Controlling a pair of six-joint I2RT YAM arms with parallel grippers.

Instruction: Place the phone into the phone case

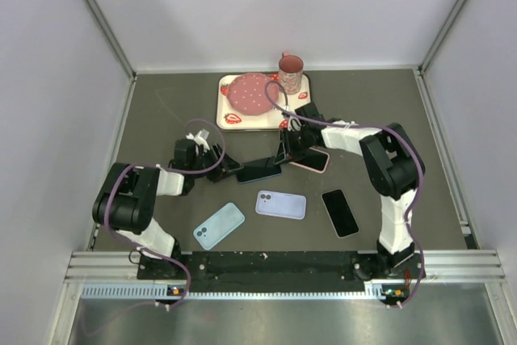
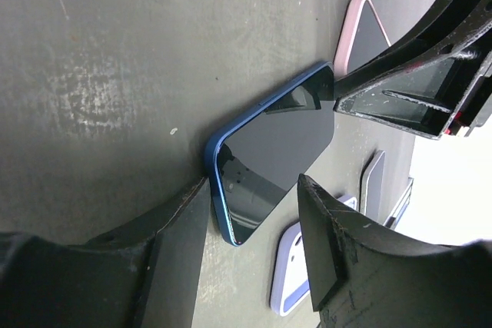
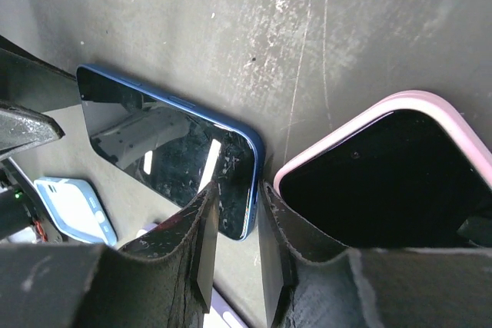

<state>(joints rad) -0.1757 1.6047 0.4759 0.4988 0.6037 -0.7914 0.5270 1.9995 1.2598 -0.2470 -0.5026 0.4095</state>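
Observation:
A dark phone with a blue rim [image 1: 260,171] lies screen up on the dark table between both grippers. My left gripper [image 2: 254,182] is open, its fingers standing apart on either side of the phone's near corner [image 2: 231,213]. My right gripper [image 3: 237,186] is at the opposite corner [image 3: 242,151]. Its jaws are narrow but still open: one finger is over the screen and the other is beside the blue rim. An empty lavender phone case [image 1: 281,204] lies just in front of the phone. An empty light blue case [image 1: 219,225] lies nearer the left arm.
A phone in a pink case [image 1: 313,159] lies right beside my right gripper [image 1: 284,155]. A bare black phone [image 1: 340,212] lies at front right. A strawberry-print tray [image 1: 229,115] holds a pink plate at the back, and a mug [image 1: 291,72] stands at its far right corner.

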